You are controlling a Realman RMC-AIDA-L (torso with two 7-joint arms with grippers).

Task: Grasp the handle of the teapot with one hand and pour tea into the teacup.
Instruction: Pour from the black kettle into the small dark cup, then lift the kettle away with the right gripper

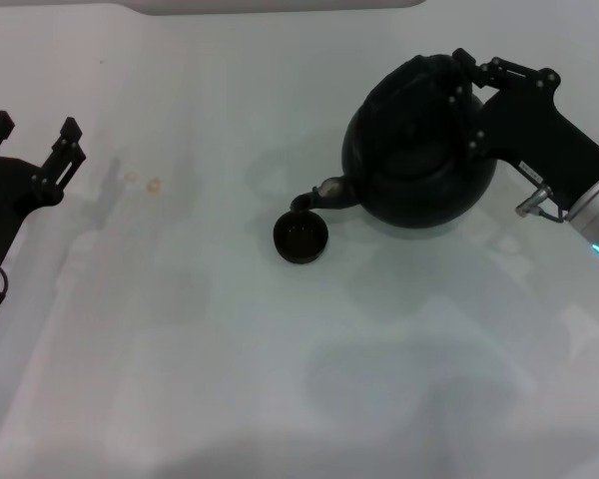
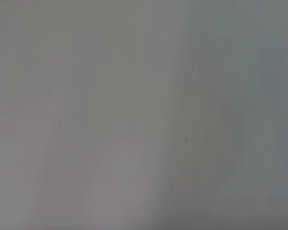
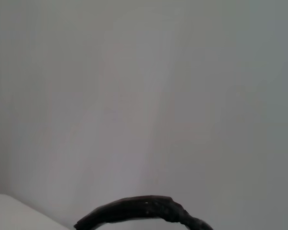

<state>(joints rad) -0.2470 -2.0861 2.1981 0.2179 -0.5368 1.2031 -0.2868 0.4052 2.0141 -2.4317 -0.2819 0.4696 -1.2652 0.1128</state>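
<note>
Count: one teapot (image 1: 419,160), one teacup (image 1: 300,237), two grippers.
Teapot: large, round, matte black; upright, with its short curved spout (image 1: 324,195) by the teacup's rim, right of centre on the white table (image 1: 230,349).
Handle: dark arched hoop (image 1: 429,75) on the pot's far side; the right wrist view shows a black arc of it (image 3: 144,211).
Teacup: small, round, dark, handleless; dark inside, just beside the spout tip.
Right gripper: (image 1: 466,100) fingers clamped on the handle, holding the pot upright.
Left gripper: (image 1: 35,135) at the left edge, fingers spread, holding nothing.
</note>
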